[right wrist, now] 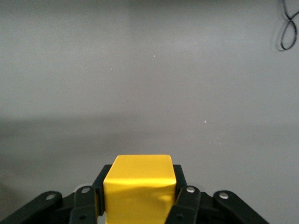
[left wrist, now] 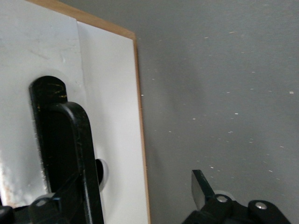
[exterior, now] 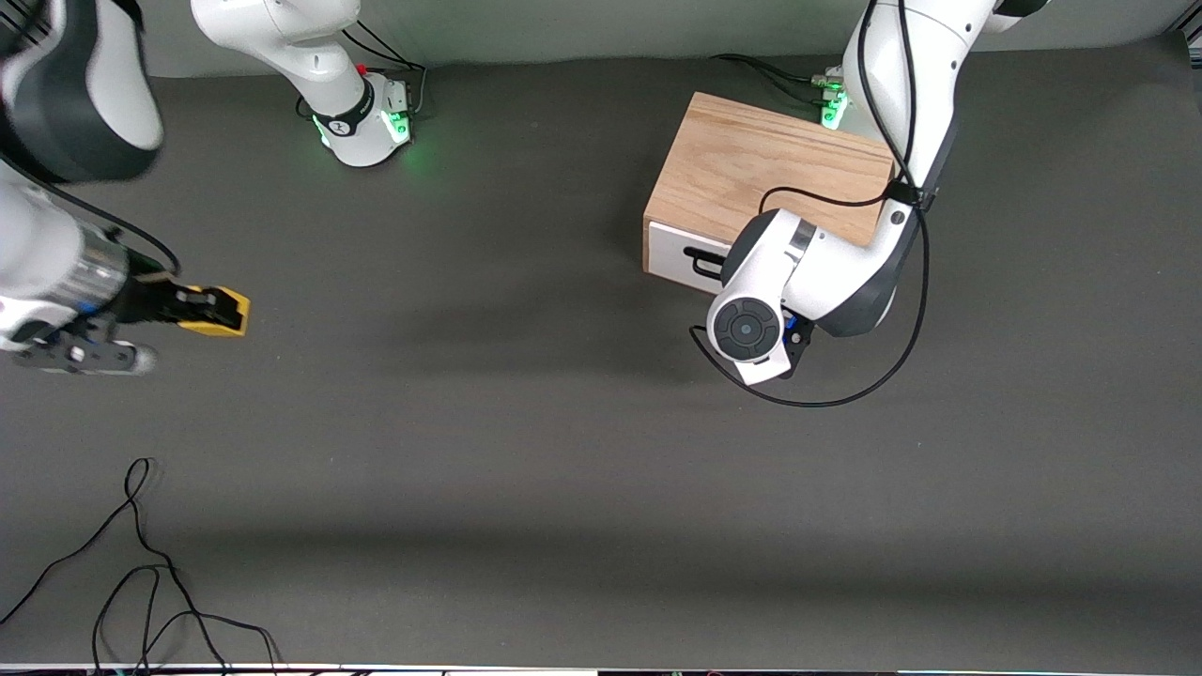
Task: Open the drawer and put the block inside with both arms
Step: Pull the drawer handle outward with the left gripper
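Observation:
The light-wood cabinet (exterior: 770, 174) stands near the left arm's base. The drawer (exterior: 678, 252) looks shut, its white front flush with the box, and its black bar handle (exterior: 704, 264) partly shows. The left arm's wrist (exterior: 751, 324) hangs in front of the drawer and hides its gripper there. In the left wrist view my left gripper (left wrist: 126, 200) is open at the drawer front (left wrist: 112, 116). The handle (left wrist: 65, 140) is at one side of it, and one fingertip (left wrist: 201, 186) is off the panel's end. My right gripper (exterior: 208, 310) is shut on the yellow block (exterior: 223, 313) (right wrist: 139, 184), over the table at the right arm's end.
Loose black cable (exterior: 141, 563) lies on the dark mat near the front camera at the right arm's end; a loop of it shows in the right wrist view (right wrist: 287, 28). The right arm's base (exterior: 362, 117) stands at the table's back edge.

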`<action>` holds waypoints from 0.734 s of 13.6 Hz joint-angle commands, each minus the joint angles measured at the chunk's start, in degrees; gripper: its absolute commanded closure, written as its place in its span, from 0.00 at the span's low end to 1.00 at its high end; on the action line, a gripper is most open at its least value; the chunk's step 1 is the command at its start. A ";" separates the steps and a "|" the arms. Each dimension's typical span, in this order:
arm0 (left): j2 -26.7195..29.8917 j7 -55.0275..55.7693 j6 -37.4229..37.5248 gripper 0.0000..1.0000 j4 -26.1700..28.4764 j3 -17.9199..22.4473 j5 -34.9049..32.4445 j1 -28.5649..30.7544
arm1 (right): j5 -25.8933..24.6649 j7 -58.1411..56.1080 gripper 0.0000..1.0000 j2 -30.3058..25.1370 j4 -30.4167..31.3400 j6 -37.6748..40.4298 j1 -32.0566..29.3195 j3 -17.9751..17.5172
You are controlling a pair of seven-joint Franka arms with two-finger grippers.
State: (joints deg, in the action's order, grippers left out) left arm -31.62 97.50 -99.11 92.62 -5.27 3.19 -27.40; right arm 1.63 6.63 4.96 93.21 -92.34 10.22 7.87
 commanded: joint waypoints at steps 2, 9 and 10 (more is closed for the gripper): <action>-1.26 0.23 -10.56 0.00 -2.09 0.43 -1.08 -0.20 | 0.04 -0.03 0.69 -3.11 -0.83 3.40 0.41 0.48; -1.26 0.14 -19.61 0.00 -2.71 0.61 -3.98 0.41 | -0.67 0.93 0.69 -4.52 0.04 3.84 0.41 2.59; -1.34 0.14 -20.50 0.00 -3.14 0.61 -3.99 0.41 | -0.67 0.93 0.69 -4.43 0.48 3.14 0.41 2.68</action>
State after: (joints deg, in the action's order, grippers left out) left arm -31.10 97.50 -113.86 92.27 -4.85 0.74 -27.29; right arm 1.44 6.63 1.15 92.78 -88.90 10.22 10.08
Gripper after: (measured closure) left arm 0.000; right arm 0.449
